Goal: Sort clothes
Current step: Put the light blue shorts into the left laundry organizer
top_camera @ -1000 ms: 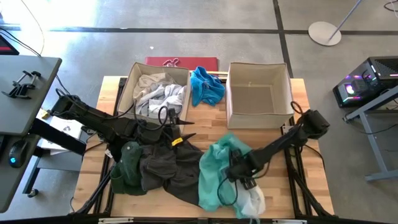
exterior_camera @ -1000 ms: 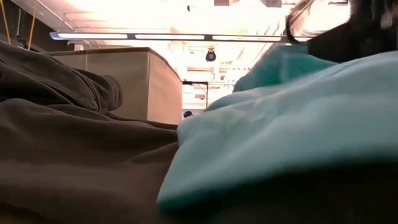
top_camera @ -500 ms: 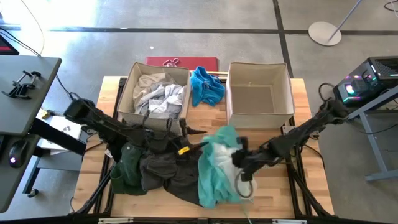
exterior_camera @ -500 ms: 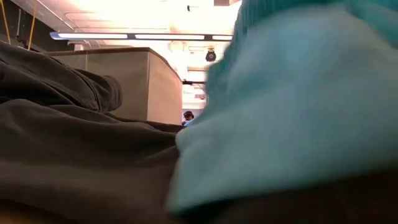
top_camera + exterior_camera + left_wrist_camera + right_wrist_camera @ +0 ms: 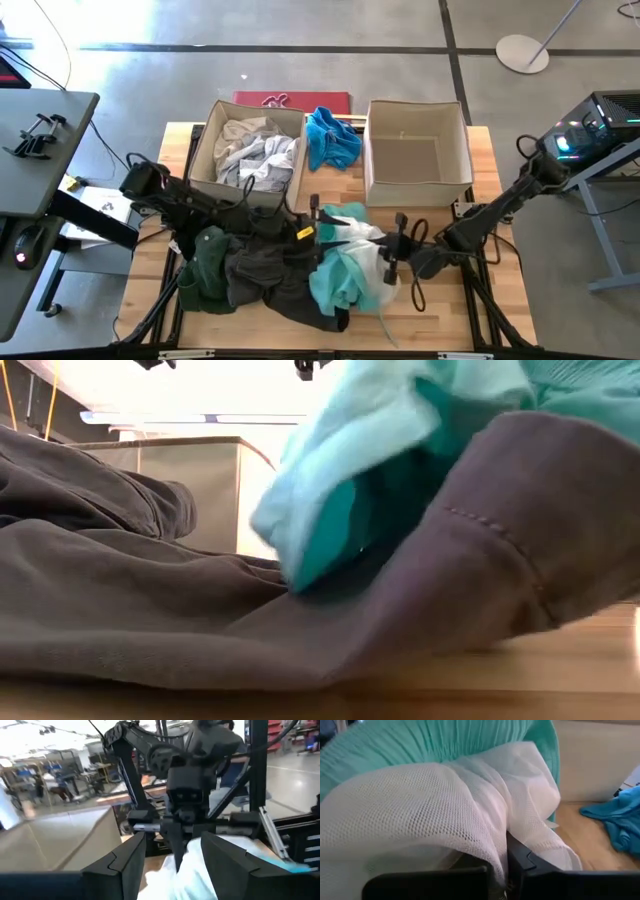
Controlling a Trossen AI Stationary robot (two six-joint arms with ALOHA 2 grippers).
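A teal garment with a white mesh lining is bunched up at the table's middle, near side. It also shows in the low view. My right gripper is shut on the white lining. My left gripper is open at the garment's left side. Its two fingers stand on either side of a fold of the white lining, facing my right gripper. I cannot tell whether they touch it. A charcoal garment and a dark green one lie to the left. My right gripper pinches a fold of the white mesh lining between its two fingers, coming level from the table's right side. The lining drapes over the gripper. The teal garment hangs from it, and its lower part rests on the charcoal garment.
Two beige bins stand at the far side. The left one holds white and pale grey clothes; the right one shows its bare floor. A bright blue garment lies between them. Bare wood shows at the near right.
My right gripper has risen and turned level, drawing the teal garment and its white lining up off the table's near side into a bunch. My left gripper has gone toward the table's right, up to the lifted garment.
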